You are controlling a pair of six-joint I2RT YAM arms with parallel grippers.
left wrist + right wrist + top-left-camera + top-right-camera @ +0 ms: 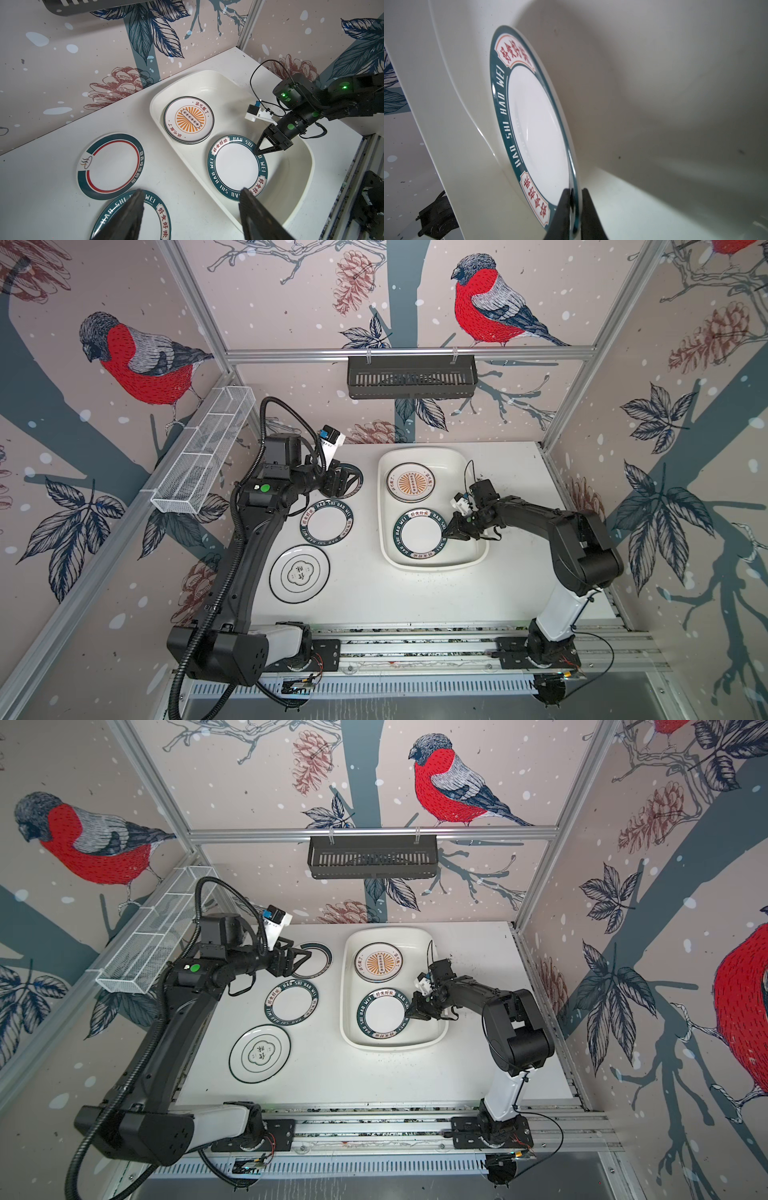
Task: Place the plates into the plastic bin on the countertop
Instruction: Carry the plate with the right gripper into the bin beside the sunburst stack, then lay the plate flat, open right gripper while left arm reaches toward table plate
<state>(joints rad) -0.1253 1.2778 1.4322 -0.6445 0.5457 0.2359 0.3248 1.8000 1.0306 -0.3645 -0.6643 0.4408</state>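
Your right end effector (575, 192) pinches the rim of the lettered plate (537, 124) in the plastic bin (654, 83); left end effector (191, 192) hangs released.

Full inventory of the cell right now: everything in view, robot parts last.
plastic bin: 1, white, right half of countertop
sunburst plates: a stack, count unclear, white with orange centre, far end of the bin
lettered plate in bin: 1, white with dark green rim, near end, rim in right gripper
lettered plate on countertop: 1, same colours, left of the bin
ring plate: 1, white with green and red ring, far left, under left gripper
clover plate: 1, white with black rim, near left
countertop: 1, white
slotted rack: 1, black, rear rail
mesh basket: 1, white, left rail
left gripper: black, open
right gripper: black, shut
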